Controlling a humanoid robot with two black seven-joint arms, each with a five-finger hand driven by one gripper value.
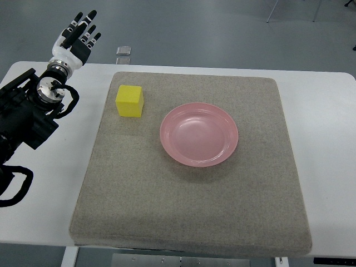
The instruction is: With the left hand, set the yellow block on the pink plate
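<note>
Yellow block (129, 101): cube, sits flat on grey felt mat (189, 211), near the mat's far-left corner; top face and front face visible, front face a shade darker. Nothing touches it.

Pink plate (199, 134): shallow round dish, glossy, approx. centre of mat, just right of the block w/ a clear strip of mat between them. No contents.

Mat: large, rounded corners, rough fabric texture, covers most of white table (322, 133); table surface shows as a margin at left, right and along the far edge.

Left hand (79, 34): black-and-white fingered unit, up at the picture's top-left, beyond the table's far-left corner and over the floor. Fingers extended and slightly fanned, pointing away from the camera, holding nothing. Well apart from the block (block lies down and to the right of it). Wrist is white w/ a silver coupling; behind it the black left arm (28, 114) w/ cable loops runs to the left edge.

Right hand: n/a in this view.

Misc.: small grey square object (123, 50) on the floor just past the table's far edge; can't tell what it is. Grey floor (222, 28) beyond.
</note>
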